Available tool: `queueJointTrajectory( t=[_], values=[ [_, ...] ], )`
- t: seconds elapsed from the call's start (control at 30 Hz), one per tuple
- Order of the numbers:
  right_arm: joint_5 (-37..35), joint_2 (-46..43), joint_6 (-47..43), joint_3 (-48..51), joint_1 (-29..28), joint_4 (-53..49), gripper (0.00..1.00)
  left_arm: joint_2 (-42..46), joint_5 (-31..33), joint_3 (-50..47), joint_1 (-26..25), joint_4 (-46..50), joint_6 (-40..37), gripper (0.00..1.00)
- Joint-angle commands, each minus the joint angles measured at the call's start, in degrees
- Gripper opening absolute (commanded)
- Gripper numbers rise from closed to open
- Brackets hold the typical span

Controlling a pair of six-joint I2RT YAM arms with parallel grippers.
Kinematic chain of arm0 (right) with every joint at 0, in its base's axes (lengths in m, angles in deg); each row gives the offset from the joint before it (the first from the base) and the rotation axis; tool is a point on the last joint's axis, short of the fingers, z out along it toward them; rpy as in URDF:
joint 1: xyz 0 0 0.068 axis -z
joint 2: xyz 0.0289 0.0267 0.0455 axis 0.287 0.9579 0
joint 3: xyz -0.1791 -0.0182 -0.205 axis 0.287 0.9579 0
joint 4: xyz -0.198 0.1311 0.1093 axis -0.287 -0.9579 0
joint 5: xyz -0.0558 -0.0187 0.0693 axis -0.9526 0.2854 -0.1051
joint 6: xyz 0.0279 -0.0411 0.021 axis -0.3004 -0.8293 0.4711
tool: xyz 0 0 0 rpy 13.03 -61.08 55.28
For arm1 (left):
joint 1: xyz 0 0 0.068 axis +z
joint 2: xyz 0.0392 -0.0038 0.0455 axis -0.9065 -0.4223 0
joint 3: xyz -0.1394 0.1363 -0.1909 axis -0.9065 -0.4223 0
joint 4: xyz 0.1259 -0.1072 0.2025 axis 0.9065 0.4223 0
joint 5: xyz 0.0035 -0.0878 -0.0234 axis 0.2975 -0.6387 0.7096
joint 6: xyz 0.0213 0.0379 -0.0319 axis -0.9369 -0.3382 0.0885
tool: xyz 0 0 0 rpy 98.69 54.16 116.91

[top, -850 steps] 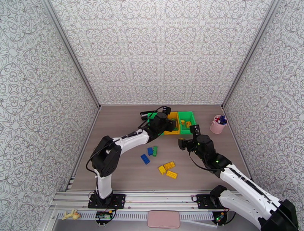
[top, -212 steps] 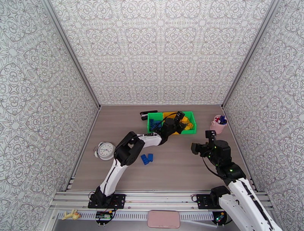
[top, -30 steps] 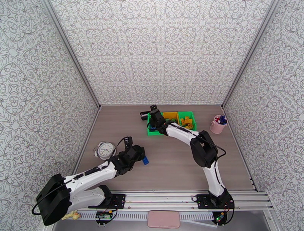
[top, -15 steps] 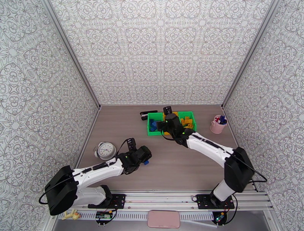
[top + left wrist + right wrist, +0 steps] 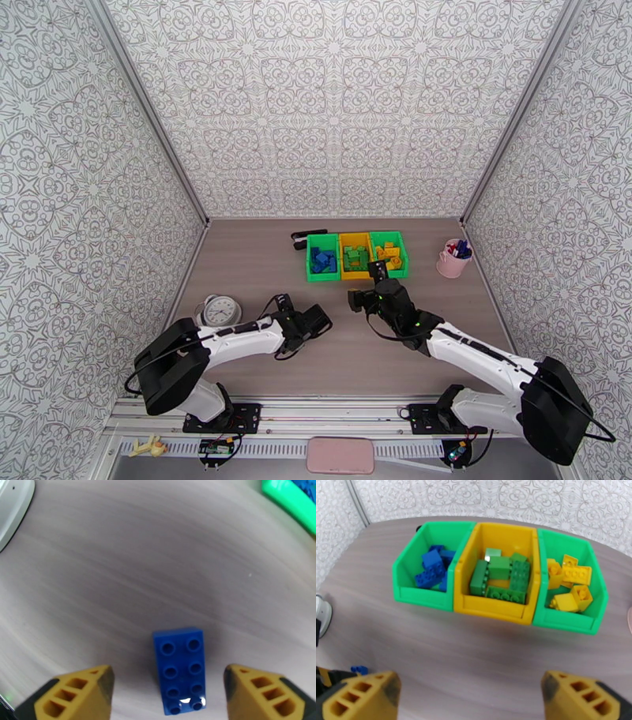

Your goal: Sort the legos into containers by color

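Note:
A single blue lego point(image 5: 179, 669) lies flat on the table, studs up, between the spread yellow fingers point(image 5: 75, 695) of my open left gripper point(image 5: 168, 679), which is low over it without touching. In the top view that left gripper point(image 5: 314, 320) is at mid-table. My right gripper point(image 5: 365, 298) hovers open and holds nothing, just in front of the containers. The left green bin point(image 5: 422, 596) holds blue legos point(image 5: 432, 569), the yellow bin point(image 5: 493, 608) holds green legos point(image 5: 499, 576), and the right green bin point(image 5: 568, 620) holds yellow legos point(image 5: 568, 584).
A pink cup point(image 5: 454, 258) with pens stands to the right of the bins. A white clock point(image 5: 220, 310) lies at the left beside my left arm. A black object point(image 5: 300, 237) sits against the left bin's far corner.
My right gripper has pulled back from over the bins toward mid-table. My left gripper has slid right, so the blue lego now sits between its fingers.

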Motion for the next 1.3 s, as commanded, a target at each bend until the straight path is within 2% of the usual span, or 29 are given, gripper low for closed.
queueJointTrajectory(
  t=[0.0,0.13,0.23,0.37,0.47,0.7,0.83,0.93,1.07,1.27],
  values=[
    [0.8,0.9,0.3,-1.4,-0.1,1.3,0.98,-1.6,-2.6,1.5,1.0,0.1,-1.2,0.67],
    [1.9,1.3,-0.2,-2.4,-0.1,1.5,0.98,-2.4,-3.9,1.2,1.6,-1.5,-2.0,0.61],
    [2.0,0.7,-0.2,-2.2,-0.1,1.5,0.98,-2.9,-4.6,1.1,2.1,-2.0,-2.5,0.52],
    [2.5,0.1,0.1,-1.7,-0.1,1.2,0.98,-3.1,-4.8,1.3,2.2,-2.4,-3.3,0.35],
    [2.7,-0.6,0.3,-1.3,-0.1,1.2,0.98,-2.6,-4.3,1.5,1.9,-2.4,-3.7,0.27],
    [3.6,-2.8,0.1,-0.5,-0.1,1.7,0.97,2.3,0.5,1.4,0.3,-1.7,-5.9,0.26],
    [4.4,-3.8,0.2,0.6,-0.1,3.3,0.97,6.2,2.9,0.6,0.0,-6.0,-12.8,0.27],
    [4.6,-4.2,0.4,1.5,-0.1,4.4,0.97,7.2,1.6,0.9,1.9,-12.2,-20.3,0.26],
    [4.9,-3.9,0.4,1.7,-0.1,4.8,0.97,4.8,-0.4,5.9,5.7,-16.1,-28.6,0.26],
    [5.4,-4.2,1.4,2.5,-0.1,5.5,0.97,-5.9,-5.5,18.9,11.6,-16.6,-36.3,0.27]
  ],
)
